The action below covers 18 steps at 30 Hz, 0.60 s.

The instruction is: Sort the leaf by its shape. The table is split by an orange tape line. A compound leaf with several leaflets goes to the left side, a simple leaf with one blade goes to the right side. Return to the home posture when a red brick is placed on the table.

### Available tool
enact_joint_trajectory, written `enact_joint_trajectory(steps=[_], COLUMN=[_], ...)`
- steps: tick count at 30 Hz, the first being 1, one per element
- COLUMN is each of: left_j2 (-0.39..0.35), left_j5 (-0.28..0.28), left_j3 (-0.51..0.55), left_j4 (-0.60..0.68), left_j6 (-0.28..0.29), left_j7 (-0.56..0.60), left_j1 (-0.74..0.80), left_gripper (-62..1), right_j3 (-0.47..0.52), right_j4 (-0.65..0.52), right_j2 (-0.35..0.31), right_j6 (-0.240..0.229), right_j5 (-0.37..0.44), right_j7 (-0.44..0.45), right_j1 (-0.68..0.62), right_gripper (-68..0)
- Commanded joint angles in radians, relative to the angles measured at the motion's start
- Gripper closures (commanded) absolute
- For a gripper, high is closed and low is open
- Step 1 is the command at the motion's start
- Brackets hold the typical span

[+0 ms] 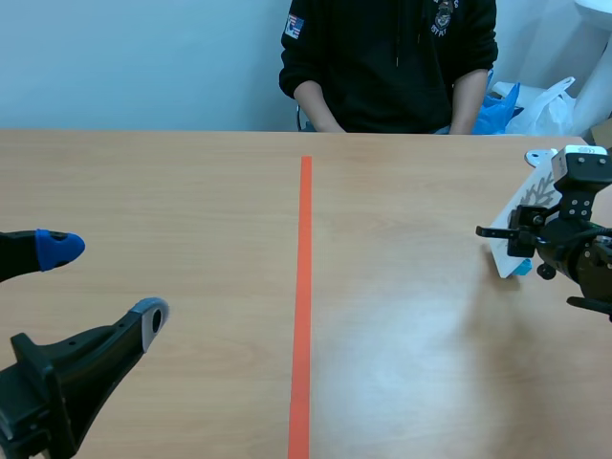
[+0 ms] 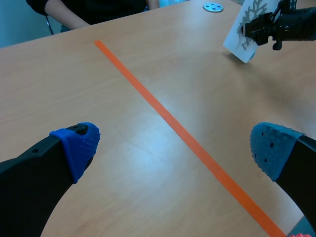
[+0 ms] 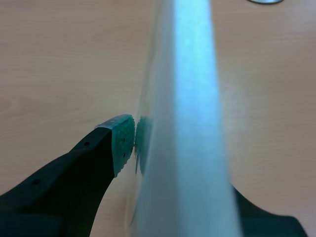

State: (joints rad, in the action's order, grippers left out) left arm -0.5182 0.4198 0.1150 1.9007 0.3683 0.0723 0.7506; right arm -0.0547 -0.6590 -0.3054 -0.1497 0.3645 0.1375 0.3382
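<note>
A white glossy card (image 1: pixel 524 206) printed with a grey, many-lobed leaf stands tilted at the table's right edge, its lower corner on or just above the wood. My right gripper (image 1: pixel 516 244) is shut on it. In the right wrist view the card (image 3: pixel 187 123) is edge-on between the fingers of the right gripper (image 3: pixel 182 158), with one green pad (image 3: pixel 123 143) against it and the other finger mostly hidden. The left wrist view shows the card (image 2: pixel 242 37) and the right gripper (image 2: pixel 252 24) far off. My left gripper (image 1: pixel 103 285) (image 2: pixel 173 148) hangs open and holds nothing, left of the tape.
The orange tape line (image 1: pixel 303 287) (image 2: pixel 187 138) runs down the table's middle. A small metal disc (image 1: pixel 538 156) (image 2: pixel 213 7) lies behind the card. A person (image 1: pixel 382 57) sits across the table, arms at the far edge. Plastic bags (image 1: pixel 545 105) sit at the back right.
</note>
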Motion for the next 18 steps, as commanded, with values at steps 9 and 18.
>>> enact_joint_trajectory(steps=[9,18], left_j2=[0.002,0.002], left_j5=[0.006,0.006], left_j3=[0.003,0.003], left_j4=[0.013,0.013], left_j6=[0.002,0.002], left_j7=[0.013,0.013], left_j1=[-0.003,-0.003], left_gripper=[-62.3,-62.3], right_j3=[0.005,0.005], right_j4=[-0.034,-0.064], right_j2=[-0.02,-0.062], right_j6=[0.0,-0.156], right_j5=[0.008,0.058], right_j7=[0.003,0.008], right_j1=[0.022,0.021], right_gripper=[-32.8,-51.6])
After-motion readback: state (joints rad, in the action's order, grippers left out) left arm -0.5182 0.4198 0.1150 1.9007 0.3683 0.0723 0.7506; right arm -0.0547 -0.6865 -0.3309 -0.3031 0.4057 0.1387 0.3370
